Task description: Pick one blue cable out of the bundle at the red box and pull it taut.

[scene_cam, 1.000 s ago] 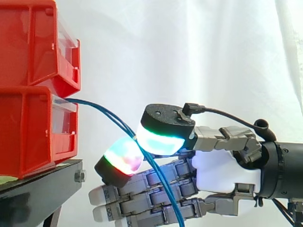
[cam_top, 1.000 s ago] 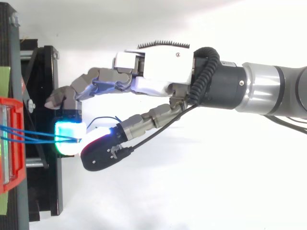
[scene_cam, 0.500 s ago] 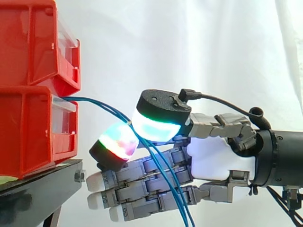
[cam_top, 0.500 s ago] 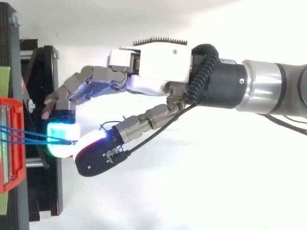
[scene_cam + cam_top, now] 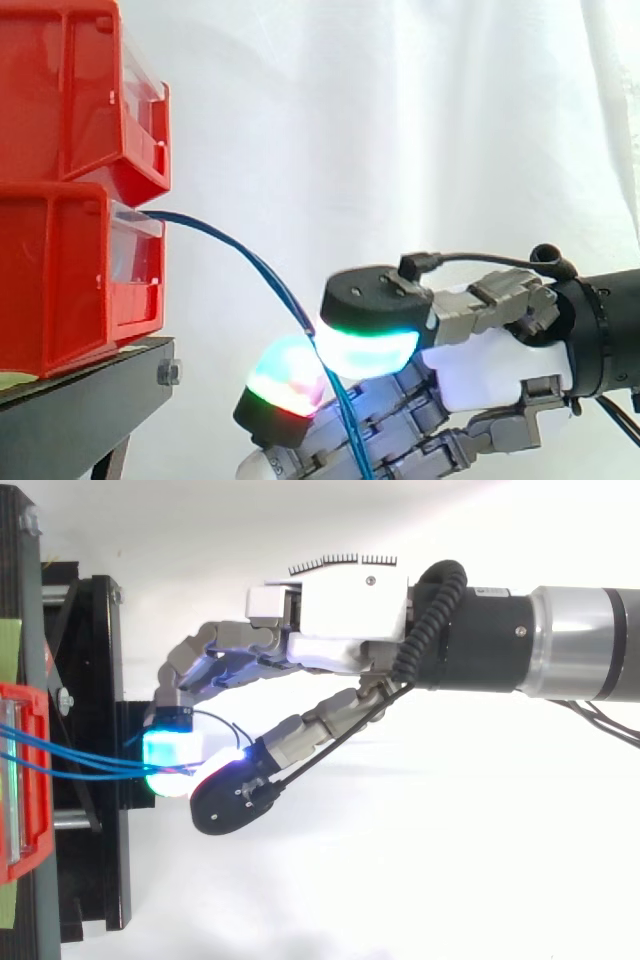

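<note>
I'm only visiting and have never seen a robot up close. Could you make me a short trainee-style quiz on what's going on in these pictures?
1. True or false: the hand is holding nothing.
2. Where do the blue cables come out? A) the upper red box B) the lower red box C) the black stand
3. In the side view, do the cables run straight or in a curve from the box to the hand?

Key
1. False: two glowing fingertips pinch the cables between them.
2. B.
3. In a curve, bending down toward the hand.
</note>
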`<state>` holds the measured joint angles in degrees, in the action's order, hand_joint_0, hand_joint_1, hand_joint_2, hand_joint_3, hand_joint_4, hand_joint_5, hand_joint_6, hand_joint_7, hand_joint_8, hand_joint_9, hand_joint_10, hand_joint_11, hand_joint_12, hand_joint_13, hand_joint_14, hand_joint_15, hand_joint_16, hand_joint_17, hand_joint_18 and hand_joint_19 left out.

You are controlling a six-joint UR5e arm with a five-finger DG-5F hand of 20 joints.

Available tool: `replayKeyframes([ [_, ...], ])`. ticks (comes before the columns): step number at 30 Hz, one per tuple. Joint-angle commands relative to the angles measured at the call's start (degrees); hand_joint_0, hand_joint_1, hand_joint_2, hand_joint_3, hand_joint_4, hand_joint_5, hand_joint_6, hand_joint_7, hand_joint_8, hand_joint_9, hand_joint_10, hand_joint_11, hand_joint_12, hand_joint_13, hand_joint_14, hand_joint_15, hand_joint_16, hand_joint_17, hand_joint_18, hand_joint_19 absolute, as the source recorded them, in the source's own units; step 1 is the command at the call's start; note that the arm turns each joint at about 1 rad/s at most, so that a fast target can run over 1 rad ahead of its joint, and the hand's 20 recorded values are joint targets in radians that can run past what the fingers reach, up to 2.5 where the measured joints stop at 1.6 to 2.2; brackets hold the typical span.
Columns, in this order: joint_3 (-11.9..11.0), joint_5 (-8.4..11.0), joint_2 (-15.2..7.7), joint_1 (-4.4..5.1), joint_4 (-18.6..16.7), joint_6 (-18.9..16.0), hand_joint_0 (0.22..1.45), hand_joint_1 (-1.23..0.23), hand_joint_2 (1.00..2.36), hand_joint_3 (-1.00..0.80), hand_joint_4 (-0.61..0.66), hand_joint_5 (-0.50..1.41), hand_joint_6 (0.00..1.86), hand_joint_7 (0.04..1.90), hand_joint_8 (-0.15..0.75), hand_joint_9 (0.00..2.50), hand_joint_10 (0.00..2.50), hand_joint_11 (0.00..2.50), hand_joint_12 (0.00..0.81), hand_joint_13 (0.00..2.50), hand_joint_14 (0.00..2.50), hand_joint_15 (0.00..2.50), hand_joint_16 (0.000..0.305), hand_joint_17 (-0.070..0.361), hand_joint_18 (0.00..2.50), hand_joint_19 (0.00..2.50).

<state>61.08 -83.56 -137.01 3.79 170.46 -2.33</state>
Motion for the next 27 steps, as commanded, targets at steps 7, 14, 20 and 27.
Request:
replayKeyframes([
  [7,0.0,-0.11,0.87,-0.37,1.36,0.13,0.71,-0.93,1.0,-0.47,0.14,-0.19,0.94,0.89,0.337,0.42,0.01,0.31,0.375,0.34,0.0,0.11,0.058,0.132,0.31,0.04],
  [14,-0.09,-0.9,1.75,-0.63,4.61,0.22,0.59,-0.92,1.0,-0.5,0.16,-0.19,0.93,0.88,0.339,0.41,0.01,0.32,0.378,0.33,0.0,0.13,0.059,0.134,0.29,0.08],
  [20,0.0,-1.08,2.89,-0.81,7.08,0.92,0.54,-0.86,1.0,-0.5,0.16,-0.17,0.92,0.9,0.356,0.45,0.01,0.31,0.384,0.35,0.01,0.16,0.061,0.137,0.3,0.12],
  [27,0.0,-0.99,3.07,-0.81,7.25,1.1,0.57,-0.77,1.0,-0.44,0.17,-0.17,0.91,0.93,0.355,0.48,0.01,0.32,0.373,0.37,0.01,0.17,0.059,0.132,0.31,0.14],
])
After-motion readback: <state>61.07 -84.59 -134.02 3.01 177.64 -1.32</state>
